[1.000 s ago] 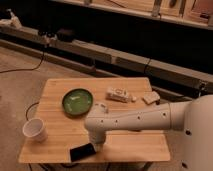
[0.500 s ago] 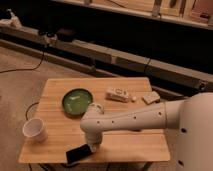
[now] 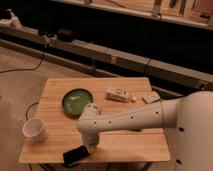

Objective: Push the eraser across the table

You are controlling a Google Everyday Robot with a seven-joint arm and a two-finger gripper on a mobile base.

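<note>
The eraser (image 3: 75, 155), a flat black block, lies at the front edge of the light wooden table (image 3: 125, 142), left of centre and partly over the edge. My white arm reaches in from the right and bends down to it. The gripper (image 3: 88, 146) sits at the eraser's right end, touching or just above it; the arm hides its fingers.
A green bowl (image 3: 76, 101) sits left of centre. A white cup (image 3: 34, 130) stands near the left front corner. A white box (image 3: 117, 94) and a small tan piece (image 3: 150, 97) lie at the back right. Shelving runs along the far wall.
The arm has swung left and toward the front edge, and the eraser has slid with it to the front left, now partly overhanging the table edge.
</note>
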